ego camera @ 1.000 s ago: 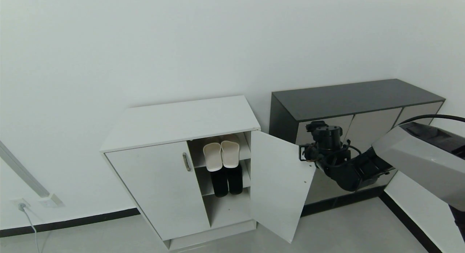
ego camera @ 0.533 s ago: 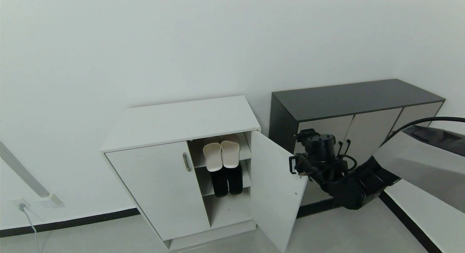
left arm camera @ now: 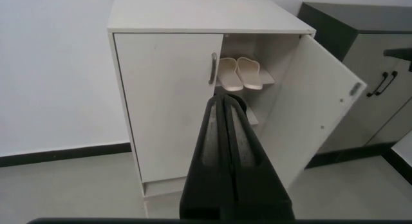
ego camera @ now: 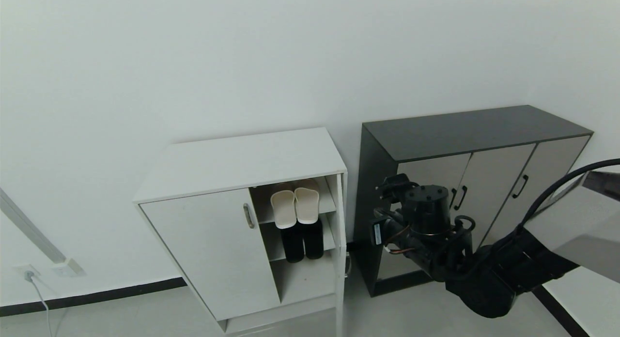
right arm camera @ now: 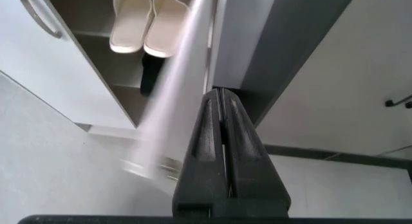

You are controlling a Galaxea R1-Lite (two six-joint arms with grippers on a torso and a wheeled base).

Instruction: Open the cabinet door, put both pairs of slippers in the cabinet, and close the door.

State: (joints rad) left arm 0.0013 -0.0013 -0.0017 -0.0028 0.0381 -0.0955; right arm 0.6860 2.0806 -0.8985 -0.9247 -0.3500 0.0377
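Inside the cabinet (ego camera: 242, 160), the white slippers (ego camera: 285, 208) are shelved above the black slippers (ego camera: 292, 242). The upright cabinet door (ego camera: 341, 279), half closed, lies just left of the right jaws, the nearer set; right and left jaws alike are pressed together. Since the earlier frames the door has been swung further inward.

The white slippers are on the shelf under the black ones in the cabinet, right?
Not quite. The white slippers are on the shelf above the black slippers, not under them. The head view shows it. Both pairs are in the cabinet.
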